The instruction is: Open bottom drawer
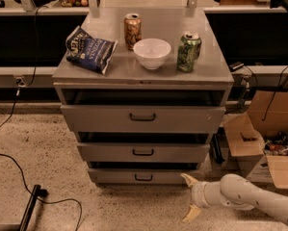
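Observation:
The bottom drawer (pixel 119 176) is the slimmest grey front, lowest on the cabinet, with a small dark bar handle (pixel 143 177) at its centre; it looks pushed in. My gripper (pixel 189 198) hovers low over the floor, right of that handle and just off the drawer's right end. Its two pale fingers (pixel 188 179) are spread wide apart, one pointing up and one down, so it is open and holds nothing. The white arm (pixel 249 196) comes in from the lower right.
Two taller grey drawers (pixel 142 119) sit above. On the cabinet top (pixel 134 69) are a chip bag (pixel 89 49), a brown can (pixel 132 31), a white bowl (pixel 152 52) and a green can (pixel 189 51). Open cardboard boxes (pixel 264 138) stand at right. A black cable (pixel 18 167) lies at left.

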Robot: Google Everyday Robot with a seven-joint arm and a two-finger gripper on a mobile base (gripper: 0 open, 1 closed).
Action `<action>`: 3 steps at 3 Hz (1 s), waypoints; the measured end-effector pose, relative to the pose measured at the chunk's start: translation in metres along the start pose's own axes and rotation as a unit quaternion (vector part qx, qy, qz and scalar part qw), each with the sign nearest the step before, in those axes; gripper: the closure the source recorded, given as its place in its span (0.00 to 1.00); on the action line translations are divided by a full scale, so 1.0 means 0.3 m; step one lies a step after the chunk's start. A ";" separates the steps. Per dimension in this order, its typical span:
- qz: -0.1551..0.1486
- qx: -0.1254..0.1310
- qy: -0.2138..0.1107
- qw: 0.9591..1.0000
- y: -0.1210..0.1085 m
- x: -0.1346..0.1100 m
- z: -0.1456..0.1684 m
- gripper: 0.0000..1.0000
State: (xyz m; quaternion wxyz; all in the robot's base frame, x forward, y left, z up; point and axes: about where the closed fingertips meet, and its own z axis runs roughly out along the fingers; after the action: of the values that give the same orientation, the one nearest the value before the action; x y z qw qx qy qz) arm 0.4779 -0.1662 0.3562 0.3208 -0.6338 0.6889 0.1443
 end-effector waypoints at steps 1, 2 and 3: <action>0.013 -0.005 0.023 1.000 0.001 0.112 0.114 0.00; 0.012 -0.005 0.023 1.000 0.001 0.112 0.114 0.00; 0.009 -0.011 0.013 1.000 0.019 0.096 0.110 0.00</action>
State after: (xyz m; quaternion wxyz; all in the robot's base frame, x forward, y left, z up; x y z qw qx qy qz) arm 0.4813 -0.1678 0.3121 0.3032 -0.6331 0.6970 0.1465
